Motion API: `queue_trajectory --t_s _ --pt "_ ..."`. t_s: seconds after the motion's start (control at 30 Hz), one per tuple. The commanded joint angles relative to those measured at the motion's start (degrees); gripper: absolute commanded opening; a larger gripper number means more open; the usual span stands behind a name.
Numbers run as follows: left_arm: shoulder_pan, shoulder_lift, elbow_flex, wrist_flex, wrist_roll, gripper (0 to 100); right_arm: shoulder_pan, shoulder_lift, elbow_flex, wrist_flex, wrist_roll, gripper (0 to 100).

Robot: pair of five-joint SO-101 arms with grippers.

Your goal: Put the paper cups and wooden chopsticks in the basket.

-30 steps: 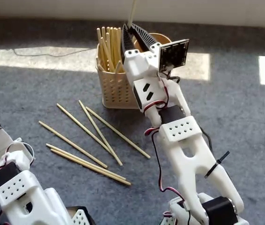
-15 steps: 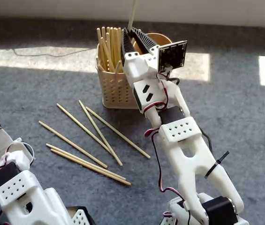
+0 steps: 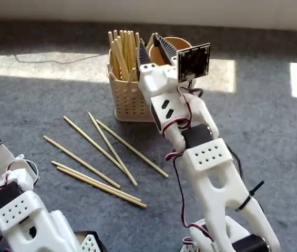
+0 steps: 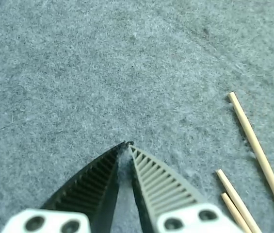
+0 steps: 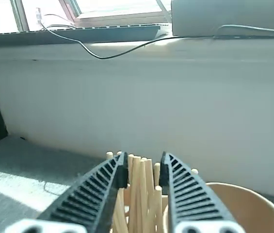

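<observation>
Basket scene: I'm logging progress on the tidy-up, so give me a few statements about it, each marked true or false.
1. Loose chopsticks lie on the carpet outside the basket. True.
2. The right pincer is shut on a chopstick. False: it is open above the basket, holding nothing.
3. A cup stands beside the upright chopsticks. True.
4. The left pincer is wide open. False: it is shut, over the carpet.

Grey carpet [image 3: 274, 131] under me w/ bright sun patches [image 3: 32, 65]. Ahead: white wall [image 5: 127, 97], daylit window [image 5: 112, 6] above, dark cable [image 5: 103, 51] running along the sill.
</observation>
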Motion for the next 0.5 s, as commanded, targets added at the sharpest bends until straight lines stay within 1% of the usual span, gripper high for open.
queue_trajectory --t_s 0.0,0.17,0.47 --pt "1.1 -1.3 -0.2 -1.1 -0.4 0 -2.7 -6.5 -3.6 6.5 -0.6 11.7" --pt "1.1 -1.3 -0.2 -1.1 -0.4 0 -4.9 -11.6 -3.6 12.6 -0.6 11.7" --pt "1.1 -1.3 -0.2 -1.1 -0.4 0 -5.2 -16.9 -3.7 26.4 -0.6 11.7"
